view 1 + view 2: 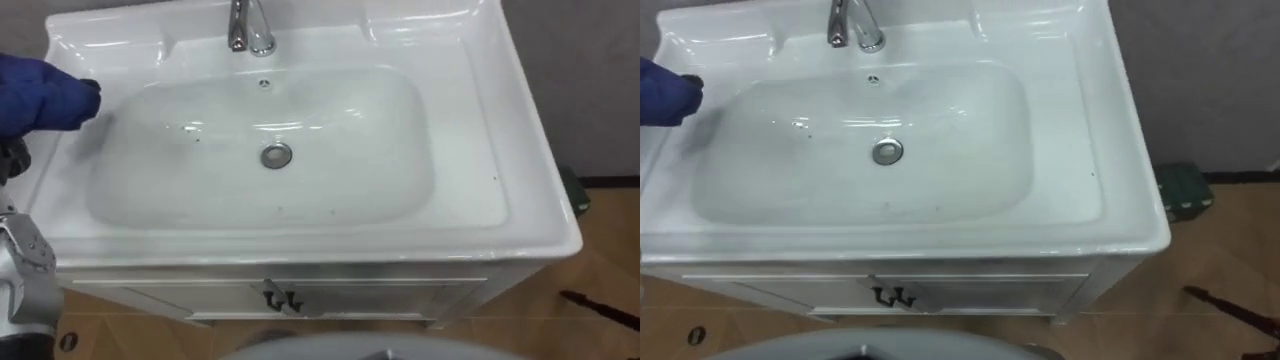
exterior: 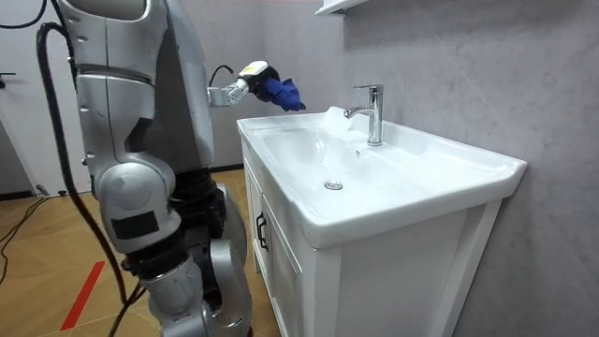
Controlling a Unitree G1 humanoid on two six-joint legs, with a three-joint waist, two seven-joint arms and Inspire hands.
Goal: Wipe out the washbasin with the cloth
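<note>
1. Left hand [image 2: 248,77]: clenched round bunched blue cloth [image 1: 40,90], held just above the basin's left rim.
2. Basin [image 1: 350,130]: white, set on white cabinet [image 1: 380,295]; drain [image 1: 276,155] at centre, chrome tap [image 1: 248,28] behind.

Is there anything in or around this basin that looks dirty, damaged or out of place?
Nothing is broken, spilled or askew. Only a few small dark specks lie in the basin, left of the drain, in front of it and on the right rim. The blue cloth, in the left hand, is over its left edge.
</note>
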